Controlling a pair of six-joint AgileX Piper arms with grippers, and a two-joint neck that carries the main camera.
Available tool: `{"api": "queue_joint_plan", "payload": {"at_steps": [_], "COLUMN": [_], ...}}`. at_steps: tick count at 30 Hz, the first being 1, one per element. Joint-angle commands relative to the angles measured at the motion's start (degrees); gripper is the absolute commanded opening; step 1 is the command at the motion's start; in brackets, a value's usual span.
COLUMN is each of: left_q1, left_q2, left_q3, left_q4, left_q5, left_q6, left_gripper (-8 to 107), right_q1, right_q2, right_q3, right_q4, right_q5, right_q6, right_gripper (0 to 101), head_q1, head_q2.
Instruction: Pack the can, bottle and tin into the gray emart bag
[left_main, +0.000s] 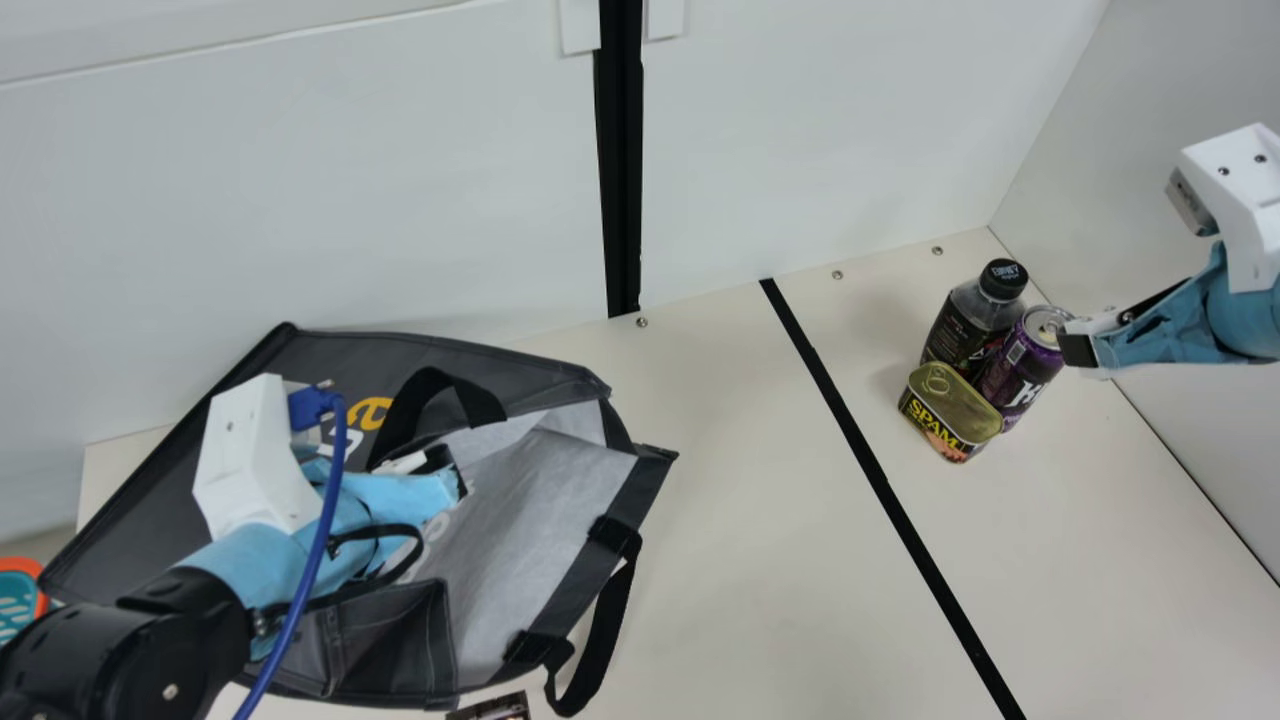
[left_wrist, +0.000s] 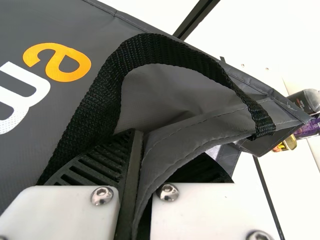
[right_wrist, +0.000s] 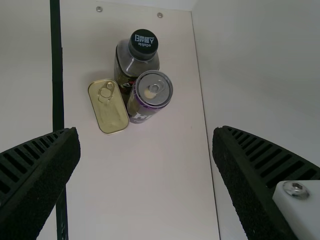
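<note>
Can (left_main: 1022, 372), bottle (left_main: 962, 322), tin (left_main: 948, 408), bag (left_main: 545, 500): one of each

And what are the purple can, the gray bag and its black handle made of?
The can looks like thin metal, perhaps aluminum: its silvery lid has a pull ring. The bag seems to be smooth, slightly shiny cloth, maybe plastic-coated, with stitched seams and soft folds. Its handle looks like rough woven webbing, probably nylon or something similar, because tiny ridges show.

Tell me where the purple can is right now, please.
The purple can stands upright on the table at the main view's right, close beside the bottle and the tin.
</note>
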Motion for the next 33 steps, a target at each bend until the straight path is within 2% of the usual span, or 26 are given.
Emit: {"api": "queue_joint_plan", "payload": {"at_steps": [1,17,33], "left_q1": [0.0,0.0,0.0], "left_q2": [0.0,0.0,0.0], "left_q3": [0.0,0.0,0.0], "left_q4": [0.0,0.0,0.0], "left_q5": [0.0,0.0,0.0], "left_q6": [0.0,0.0,0.0], "left_gripper": [10,10,10], "right_q1": [-0.1,0.2,1.6], "right_q2": [0.7,6.9,11.7], "right_q3": [-0.2,-1.2,0.6], "right_q4": [0.2,0.2,-0.8], "right_q5": [0.0,-2.4,-6.3], "right_q6": [-0.2,-1.9,-1.6], "right_gripper": [91,91,91], "head_q1": [-1.3,-1.3,-1.3], "head_q2": [0.0,0.0,0.0]}}
